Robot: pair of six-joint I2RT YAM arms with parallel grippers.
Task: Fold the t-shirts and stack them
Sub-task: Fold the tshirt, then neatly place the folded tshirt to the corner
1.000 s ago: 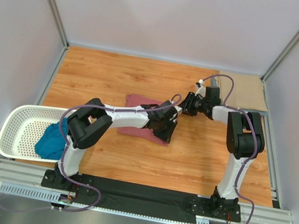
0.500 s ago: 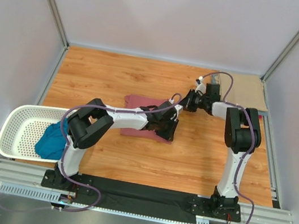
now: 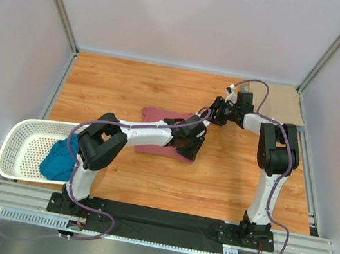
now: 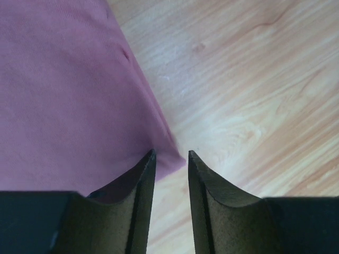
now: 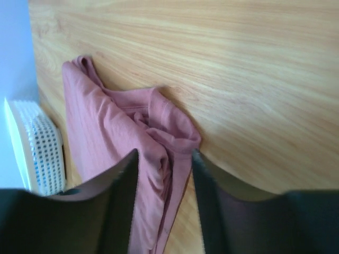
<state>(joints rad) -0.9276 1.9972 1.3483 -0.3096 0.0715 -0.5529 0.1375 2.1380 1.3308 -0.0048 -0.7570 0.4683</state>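
**Both grippers loose at the rose shirt's far side**

So the rose shirt (image 3: 157, 115) is lying on the table (image 3: 125, 83), off to the right of the basket (image 3: 15, 134) and a bit farther back than it. It looks partly folded, roughly a flat rectangle. The left arm (image 3: 136, 131) crosses over it in the top view and hides the middle.

The left gripper (image 4: 170, 154) is down at the shirt corner farthest from the basket, on the near side. In its wrist view the fingers (image 4: 143, 180) stand a narrow gap apart with bare wood showing between them. The cloth's corner pokes in right at the tips. It's not clamped on it as far as I can see.

The right gripper (image 5: 165, 153) is at that same far-from-basket side of the shirt, but toward the back. Its jaws stand moderately apart. Its camera looks back toward the basket, and a rumpled, bunched bit of the shirt's edge lines up between the fingers. I can't tell if they touch the cloth, but nothing's pinched.

Other stuff: a teal shirt (image 3: 59, 159) sits crumpled inside the basket, against its right-hand wall. A tan shirt (image 3: 281, 105) lies flat in the back right corner, about as far from the basket as the table goes.
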